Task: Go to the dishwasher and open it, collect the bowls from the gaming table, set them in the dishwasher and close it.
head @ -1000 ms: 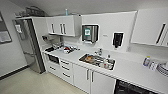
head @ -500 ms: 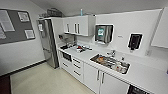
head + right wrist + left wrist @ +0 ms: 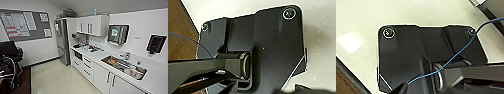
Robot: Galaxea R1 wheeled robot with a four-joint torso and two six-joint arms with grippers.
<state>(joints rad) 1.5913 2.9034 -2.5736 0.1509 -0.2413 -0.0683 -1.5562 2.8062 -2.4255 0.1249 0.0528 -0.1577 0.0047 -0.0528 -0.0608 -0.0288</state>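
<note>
I am in a small kitchen. A run of white cabinets (image 3: pixel 86 66) under a white counter (image 3: pixel 96 55) goes along the right wall, with a small dark-fronted appliance (image 3: pixel 78 55) set into it at the far end. The dishwasher with its brushed steel front and bar handle is out of view, as are the bowls and the gaming table. Both wrist views look down past the robot's own dark plate onto the pale floor (image 3: pixel 358 17).
A tall steel fridge (image 3: pixel 61 42) stands at the far corner. A steel sink (image 3: pixel 123 66) with items in it sits in the counter, and wall dispensers (image 3: pixel 117 33) hang above. A notice board (image 3: pixel 23 25) and dark chair (image 3: pixel 10 62) are left. Pale floor (image 3: pixel 55 77) lies ahead.
The camera has turned left: the fridge, cabinets and sink have slid to the right in the picture, and the notice board and the dark chair have come into view at the left.
</note>
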